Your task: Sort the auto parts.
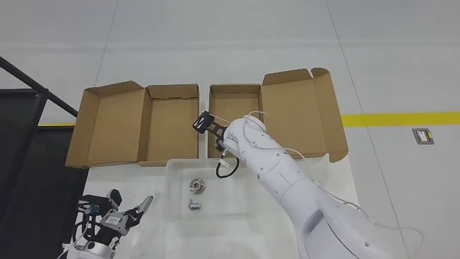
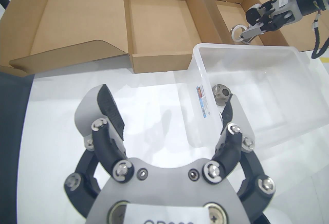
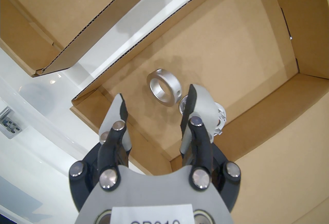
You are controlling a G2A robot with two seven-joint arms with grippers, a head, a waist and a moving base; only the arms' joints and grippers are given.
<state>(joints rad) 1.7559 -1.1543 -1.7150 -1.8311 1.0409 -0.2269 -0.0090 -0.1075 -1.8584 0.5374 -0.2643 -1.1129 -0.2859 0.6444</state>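
Four metal auto parts can be counted. Two lie in the clear plastic bin (image 1: 219, 205): a round flanged metal piece (image 1: 196, 185) and a small silver block with holes (image 1: 194, 204), near each other at the bin's left end. The other two are in the right brown cardboard box (image 1: 231, 104): a plain silver metal ring (image 3: 172, 80), tilted, and a second flanged silver part (image 3: 219, 113) just beside it, partly hidden behind one finger.

The right hand (image 3: 156, 92) hangs over that box with its fingers moderately apart and the ring free of both (whether the ring rests on the box floor cannot be told).

There are two boxes in all, each with its lid folded outward. The left brown cardboard box (image 1: 172, 126) stands just beside the right one, and both sit behind the bin on the white table (image 1: 147, 180).

The left hand (image 2: 167, 94) is spread wide, holding nothing, well above the table just left of the bin. The bin's clear wall stands between it and the round flanged piece. The right arm covers the bin's far right corner and the right box's near edge.
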